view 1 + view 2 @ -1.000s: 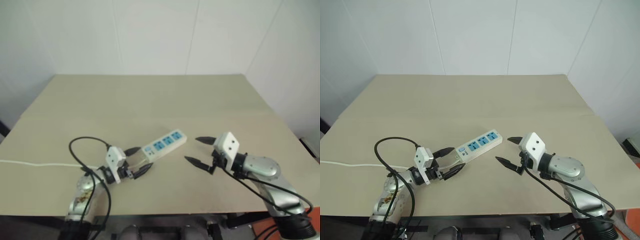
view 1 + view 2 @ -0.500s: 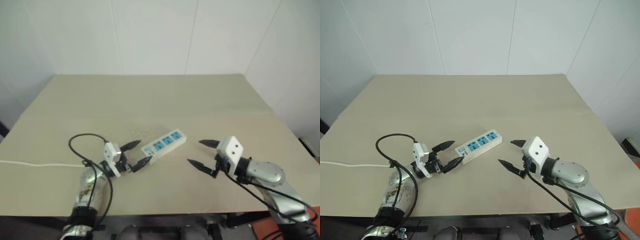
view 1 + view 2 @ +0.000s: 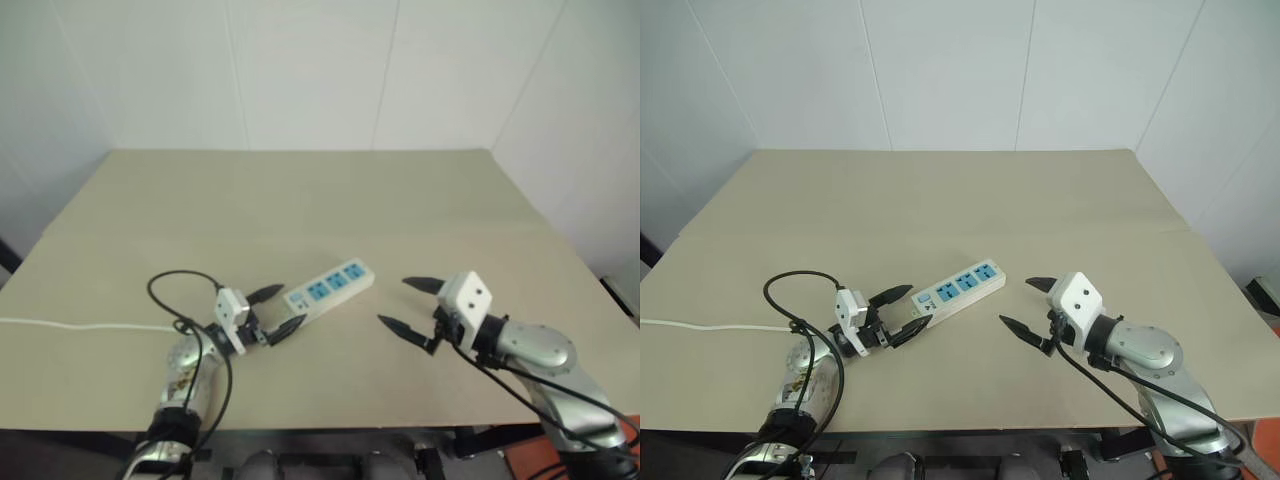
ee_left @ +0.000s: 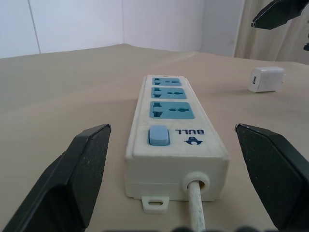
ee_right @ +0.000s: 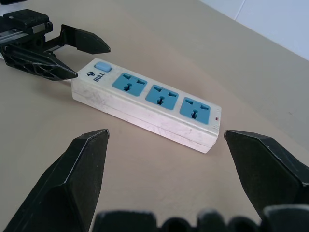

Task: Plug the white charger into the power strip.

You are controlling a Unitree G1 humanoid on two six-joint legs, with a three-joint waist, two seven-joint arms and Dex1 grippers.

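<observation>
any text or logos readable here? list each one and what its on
"BULL", with a small logo mark beside it: printed on the top face of the power strip, next to its blue switch, near the cord end; readable in both wrist views.

Nothing else: the white charger shows no marking that can be read.

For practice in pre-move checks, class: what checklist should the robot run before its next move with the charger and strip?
1. Sockets free: ok, all three empty.
2. Left gripper open: ok, fingers flank the strip at its cord end, apart from it.
3. Right gripper open: ok, holding nothing.
4. Charger in hand: not ok, it lies on the table beyond the strip.
5. Prong direction: cannot tell.
</observation>
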